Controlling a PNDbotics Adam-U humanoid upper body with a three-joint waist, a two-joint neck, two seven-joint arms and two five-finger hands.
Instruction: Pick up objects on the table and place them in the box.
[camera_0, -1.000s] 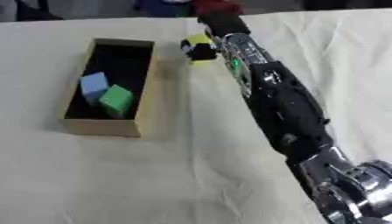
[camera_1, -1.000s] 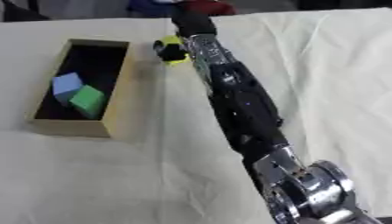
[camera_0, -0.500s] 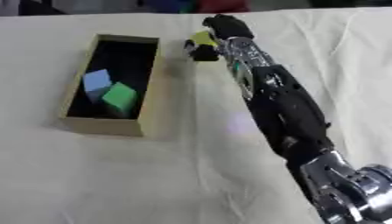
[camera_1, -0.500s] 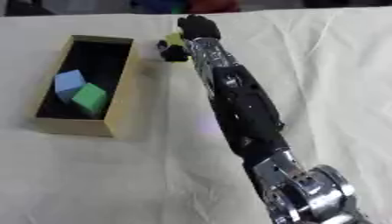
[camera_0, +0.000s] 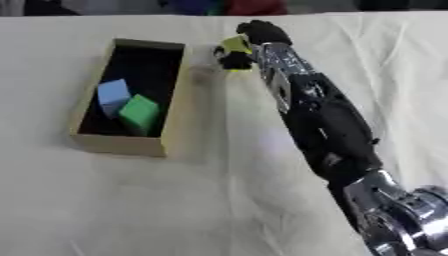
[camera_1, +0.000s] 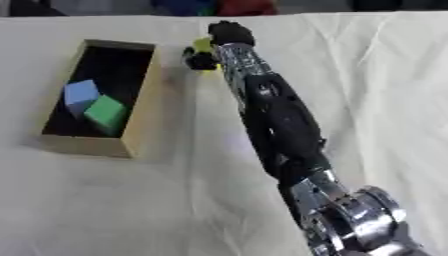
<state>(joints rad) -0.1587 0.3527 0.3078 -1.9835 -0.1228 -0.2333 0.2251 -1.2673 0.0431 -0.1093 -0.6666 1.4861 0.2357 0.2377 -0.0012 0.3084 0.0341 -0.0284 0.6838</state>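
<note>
My right arm stretches from the lower right up to the far middle of the table. Its hand (camera_0: 249, 39) has fingers curled round a small yellow object (camera_0: 234, 45), just right of the box's far corner. The open cardboard box (camera_0: 172, 95) lies at the left and holds a light blue block (camera_0: 112, 94) and a green block (camera_0: 138, 112). How high the yellow object hangs over the cloth cannot be made out. My left hand shows in neither view.
A cream cloth (camera_0: 201, 200) covers the table, with folds near the right side. Dark, blue and red shapes (camera_0: 227, 6) line the far edge beyond the table.
The pictures have shifted a little, so the head has moved. The right hand stays shut on the yellow object beside the box's far corner, with little movement of its own.
</note>
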